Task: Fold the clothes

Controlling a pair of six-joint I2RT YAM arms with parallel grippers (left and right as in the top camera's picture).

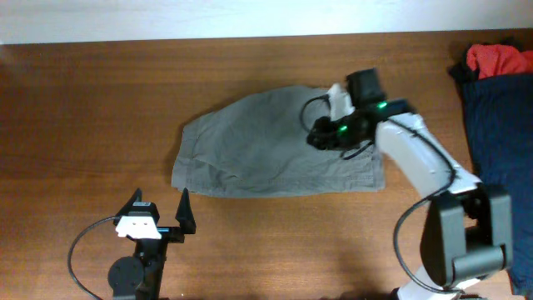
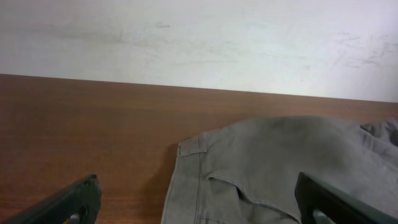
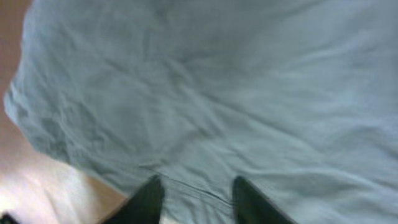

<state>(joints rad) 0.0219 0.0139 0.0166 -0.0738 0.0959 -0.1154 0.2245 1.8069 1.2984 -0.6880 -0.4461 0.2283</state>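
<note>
The grey shorts (image 1: 275, 146) lie spread flat in the middle of the table, wrinkled. My right gripper (image 1: 315, 137) is over their right part. In the right wrist view its two dark fingers (image 3: 149, 199) stand apart above the grey fabric (image 3: 205, 93), and a seam runs across the gap between them at my right gripper (image 3: 198, 183). My left gripper (image 1: 161, 198) hovers wide open just in front of the shorts' left corner. The left wrist view shows that corner and a pocket seam of the shorts (image 2: 280, 162) ahead of my left gripper (image 2: 198, 186). It holds nothing.
A red garment (image 1: 498, 58) and a dark navy one (image 1: 500, 125) lie piled at the table's right edge, behind the right arm's base (image 1: 462, 242). A white wall (image 2: 199, 37) runs along the table's far edge.
</note>
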